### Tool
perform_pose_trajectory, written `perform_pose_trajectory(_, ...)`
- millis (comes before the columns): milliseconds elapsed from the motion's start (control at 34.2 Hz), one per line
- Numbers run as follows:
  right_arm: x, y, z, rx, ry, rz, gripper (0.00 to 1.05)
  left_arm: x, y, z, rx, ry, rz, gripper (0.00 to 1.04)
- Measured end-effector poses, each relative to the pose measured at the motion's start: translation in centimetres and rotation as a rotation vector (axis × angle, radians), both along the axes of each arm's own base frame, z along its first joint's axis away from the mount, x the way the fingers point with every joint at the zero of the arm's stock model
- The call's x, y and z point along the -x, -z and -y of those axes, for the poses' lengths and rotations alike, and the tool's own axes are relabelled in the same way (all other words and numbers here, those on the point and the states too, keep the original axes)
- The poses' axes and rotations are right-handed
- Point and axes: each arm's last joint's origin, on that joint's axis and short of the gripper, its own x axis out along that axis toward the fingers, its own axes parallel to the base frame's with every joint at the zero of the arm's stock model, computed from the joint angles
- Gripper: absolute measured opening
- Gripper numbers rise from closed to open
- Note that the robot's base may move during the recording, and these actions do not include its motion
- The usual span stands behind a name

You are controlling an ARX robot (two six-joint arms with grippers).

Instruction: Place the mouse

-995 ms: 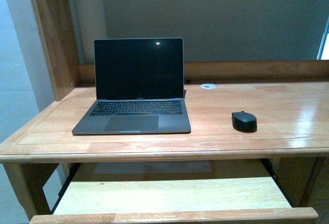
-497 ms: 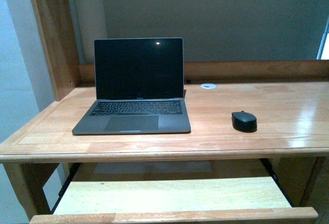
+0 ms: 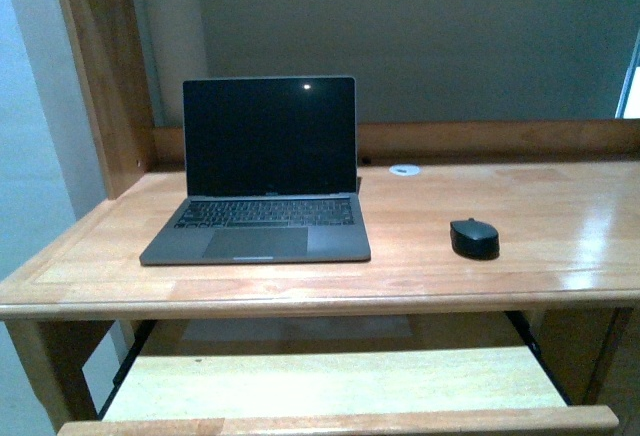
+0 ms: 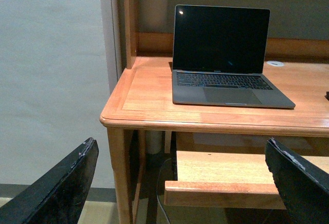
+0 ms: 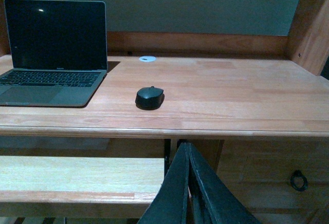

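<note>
Evidently, almost nothing is changed across the last second: in the front view the mouse (image 3: 474,237) is found on the same patch of the desk (image 3: 560,206) as before, to the right of the open laptop (image 3: 262,171) and well apart from it, with the small white disc (image 3: 404,169) farther back near the rear rail. Only a very slight shift of the whole picture is noted, so the camera may be moved a touch while the objects are left alone.

The mouse is seen resting flat and untouched, with neither arm near it. The left gripper (image 4: 180,183) is shown spread wide, its two fingers at the picture's edges with nothing held between them. The right gripper (image 5: 188,183) is closed, its fingers pressed together on nothing, held low in front of the desk's edge and short of the mouse.

From this it is judged that either the mouse is already set down or no reach is yet begun; which of the two cannot be told. The pull-out shelf (image 3: 340,381) under the desk is drawn forward.
</note>
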Motion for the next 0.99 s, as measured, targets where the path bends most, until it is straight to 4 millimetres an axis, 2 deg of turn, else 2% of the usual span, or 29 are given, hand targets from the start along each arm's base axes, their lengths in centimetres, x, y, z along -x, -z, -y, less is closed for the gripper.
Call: perform_pose_trajectory(995, 2.1, -0.4, 0.0, 0.0, 0.0, 0.014, 0.02, 0.0, 0.0, 0.0, 0.0, 0.0, 0.0, 0.98)
